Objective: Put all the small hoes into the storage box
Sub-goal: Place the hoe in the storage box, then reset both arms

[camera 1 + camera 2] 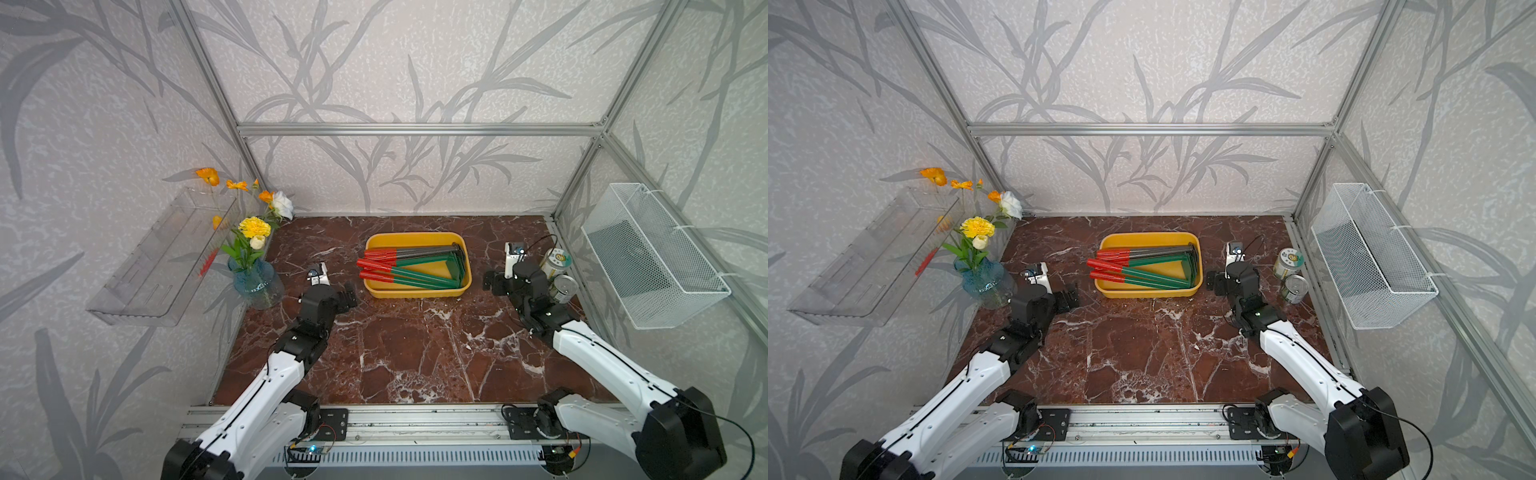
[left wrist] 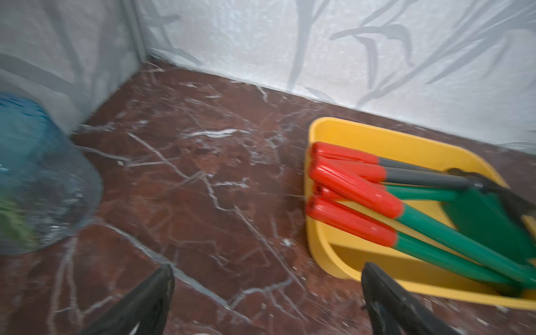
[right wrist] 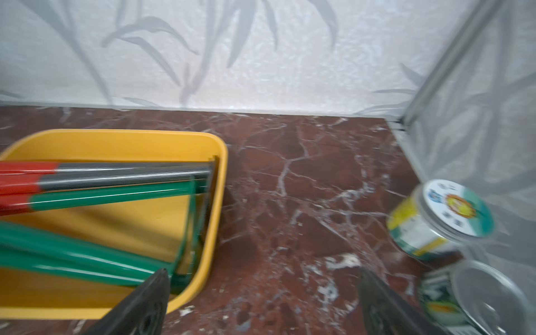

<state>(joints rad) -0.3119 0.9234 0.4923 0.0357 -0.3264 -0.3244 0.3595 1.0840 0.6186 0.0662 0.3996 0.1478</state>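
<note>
Now your open, empty right hand sits just beside the shallow yellow plastic storage box near the back edge of the surface; the red-gripped small hoes lie inside it. Your left hand is open too.

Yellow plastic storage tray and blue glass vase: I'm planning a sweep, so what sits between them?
In both top views, only the open left gripper and bare red marble tabletop.

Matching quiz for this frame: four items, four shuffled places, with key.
1 yellow plastic storage box
2 blue glass vase
3 white wire-mesh basket
4 clear plastic trough

A hanging on the right wall
B centre of the red marble table, holding red-handled hoes
C mounted on the left wall
D table's left edge, holding flowers

Pairs: 1-B, 2-D, 3-A, 4-C
</note>
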